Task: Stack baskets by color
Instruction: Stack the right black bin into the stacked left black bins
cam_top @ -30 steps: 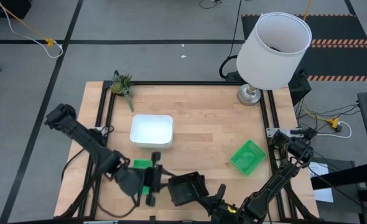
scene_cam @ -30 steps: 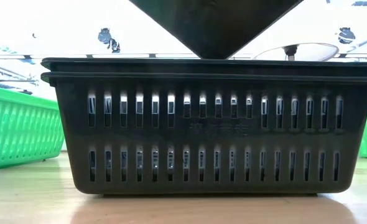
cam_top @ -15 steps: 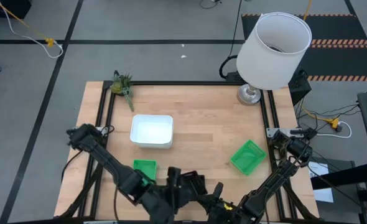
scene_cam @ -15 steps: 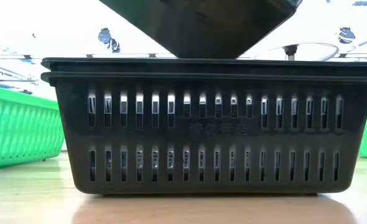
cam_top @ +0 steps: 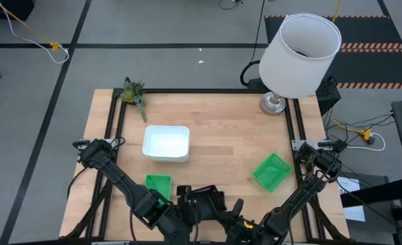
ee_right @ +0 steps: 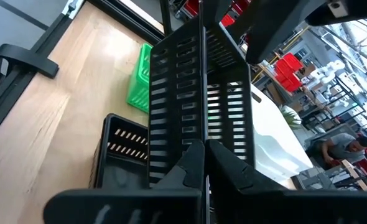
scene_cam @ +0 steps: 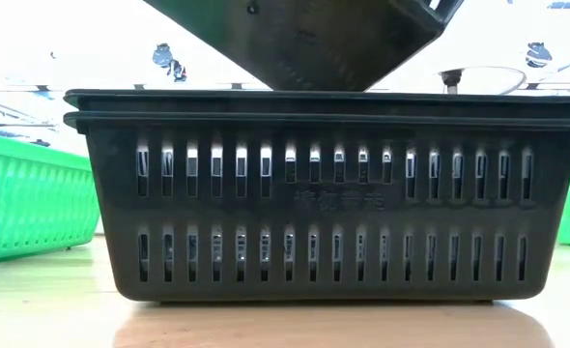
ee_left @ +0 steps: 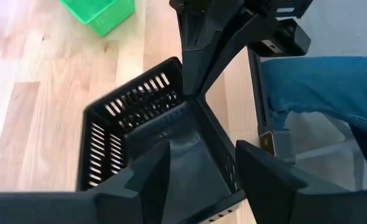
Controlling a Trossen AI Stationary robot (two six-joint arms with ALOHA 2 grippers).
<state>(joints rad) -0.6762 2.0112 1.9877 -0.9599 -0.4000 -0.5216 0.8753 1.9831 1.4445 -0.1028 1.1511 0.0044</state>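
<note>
While both arms crowd the near edge of the pale wooden table (cam_top: 221,129), the right gripper (ee_right: 203,163) has its two dark fingers pinched tight on the wall of a black slotted plastic basket (ee_right: 202,93), which it holds tilted in the air. Seen from table height, this lifted basket (scene_cam: 304,43) hangs corner-down just above a stack of black slotted baskets (scene_cam: 324,203) resting on the wood, two rims showing one inside the other. Whether the lifted basket touches the stack cannot be told.

From its wrist camera, the left gripper (ee_left: 199,171) shows its fingers part open, one over the lifted basket's inside and one outside its right wall, with the open inside of the basket straight ahead of them; they do not appear to press on its walls. Overhead, the two grippers meet over the black baskets (cam_top: 202,203) at the table's front middle.

Just beside the left arm lies a bright green plastic basket (cam_top: 158,184). Another bright green basket (cam_top: 271,171) sits angled near the right edge, well apart from the black ones. Shallow white plastic trays with rounded corners (cam_top: 166,143) rest toward the left middle of the table.

A large white lampshade (cam_top: 301,54) stands at the far right corner, and a small green plant sprig (cam_top: 134,94) lies at the far left corner.
</note>
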